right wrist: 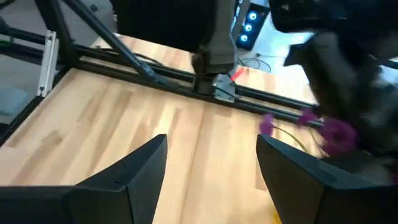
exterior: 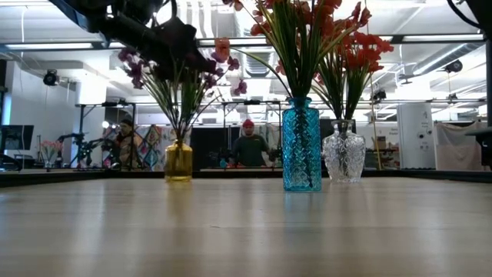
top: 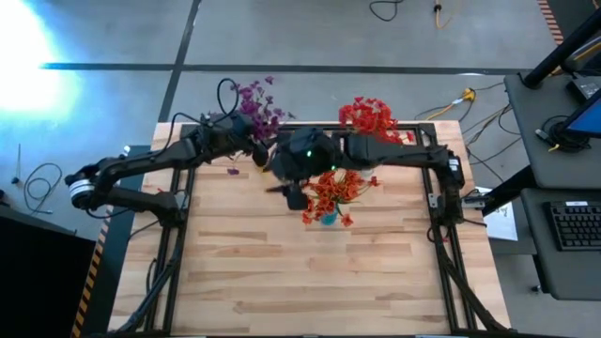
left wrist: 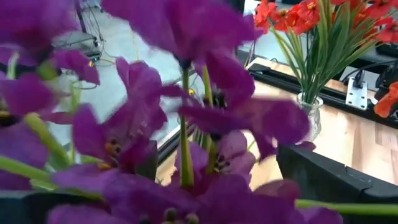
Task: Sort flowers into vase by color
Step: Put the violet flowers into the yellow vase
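Purple flowers stand in a yellow vase at the far left. One bunch of red flowers stands in a blue vase mid-table. Another red bunch is in a clear glass vase at the far right. My left gripper is right at the purple flowers, and their blossoms fill its wrist view between the open fingers. My right gripper hangs open over bare tabletop left of the blue vase, with nothing between its fingers. My left gripper stands among the purple blossoms, coming at them about level from the table's left. The blossoms hide its fingertips, so I cannot tell whether the fingers touch a stem or a blossom.
A purple blossom on its stem sticks out over the table near the left gripper. The black frame rail runs along the far edge. The near half of the wooden table is bare. People show in the room beyond the table.
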Action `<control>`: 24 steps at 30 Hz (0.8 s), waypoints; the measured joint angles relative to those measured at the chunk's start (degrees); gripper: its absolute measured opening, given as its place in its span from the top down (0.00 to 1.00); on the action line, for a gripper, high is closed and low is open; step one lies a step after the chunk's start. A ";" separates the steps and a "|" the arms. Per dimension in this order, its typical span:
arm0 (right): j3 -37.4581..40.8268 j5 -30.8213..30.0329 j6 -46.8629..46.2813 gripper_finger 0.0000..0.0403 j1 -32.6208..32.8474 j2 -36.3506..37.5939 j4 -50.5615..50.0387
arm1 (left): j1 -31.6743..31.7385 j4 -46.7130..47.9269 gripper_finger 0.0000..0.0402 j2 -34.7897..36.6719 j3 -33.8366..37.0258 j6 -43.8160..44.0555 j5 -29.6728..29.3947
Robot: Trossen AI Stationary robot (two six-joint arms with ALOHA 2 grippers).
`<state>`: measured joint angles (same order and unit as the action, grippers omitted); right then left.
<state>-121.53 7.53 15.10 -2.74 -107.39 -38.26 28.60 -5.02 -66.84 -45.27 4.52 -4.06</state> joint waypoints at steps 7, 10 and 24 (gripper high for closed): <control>6.24 -17.75 -0.51 0.42 5.17 -0.33 5.40 | 0.00 -0.40 0.22 -1.97 -1.02 0.32 0.05; 8.75 -20.92 -2.91 0.43 6.47 -0.34 7.74 | 0.00 -0.22 0.22 -2.11 -1.02 0.62 0.05; 7.71 -21.22 -4.65 0.43 6.71 0.19 7.15 | 0.00 1.76 0.22 -1.78 -1.02 -5.16 0.24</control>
<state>-113.83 -13.69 10.46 3.97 -107.20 -31.11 28.60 -3.26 -68.62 -46.28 -0.64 -3.81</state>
